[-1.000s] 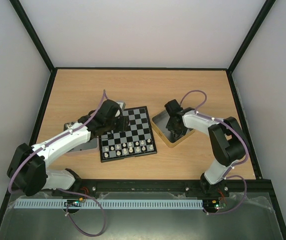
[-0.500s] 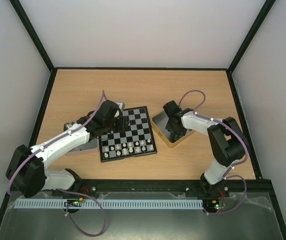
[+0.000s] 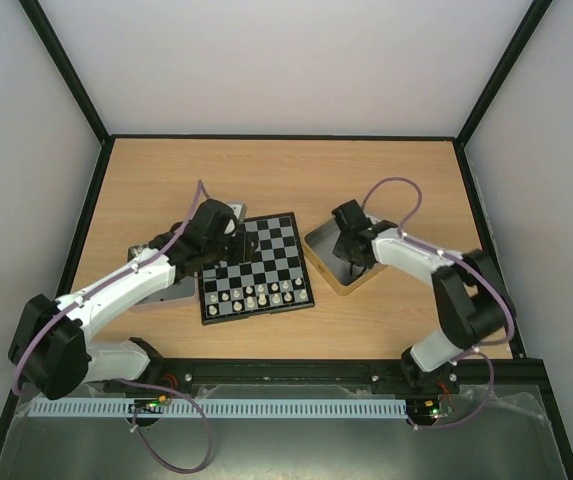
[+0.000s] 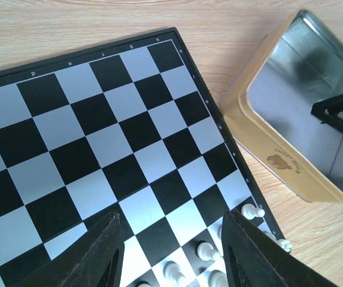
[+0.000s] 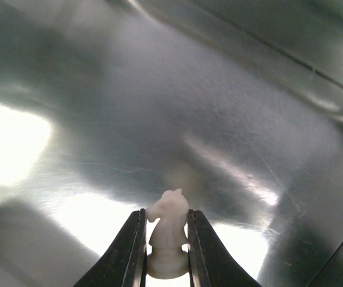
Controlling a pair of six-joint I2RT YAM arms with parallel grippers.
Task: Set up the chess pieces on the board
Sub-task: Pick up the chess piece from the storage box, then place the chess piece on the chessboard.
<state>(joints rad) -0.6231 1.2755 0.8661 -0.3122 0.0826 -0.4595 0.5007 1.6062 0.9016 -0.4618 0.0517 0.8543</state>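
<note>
The board (image 3: pixel 266 262) lies mid-table, with several cream-white chess pieces (image 3: pixel 257 294) on its near rows. My left gripper (image 3: pixel 228 240) hovers over the board's left side. In the left wrist view it is open (image 4: pixel 174 242) above bare squares of the board (image 4: pixel 87 119), with white pawns (image 4: pixel 253 210) just past its fingertips and nothing between them. My right gripper (image 3: pixel 352 256) reaches down into the gold-rimmed tin (image 3: pixel 324 268). In the right wrist view it is shut (image 5: pixel 166 239) on a white knight (image 5: pixel 168 230), upright above the tin's shiny floor (image 5: pixel 159 107). No black pieces show.
A second, grey tin (image 3: pixel 158 292) sits left of the board, partly under my left arm. The gold tin's wall (image 4: pixel 279 161) stands close to the board's right edge, with my right gripper's dark fingers (image 4: pixel 339 110) inside it. Black frame rails border the table.
My right gripper has closed on the white knight inside the tin. The left gripper has drifted slightly left over the board and stays open.
</note>
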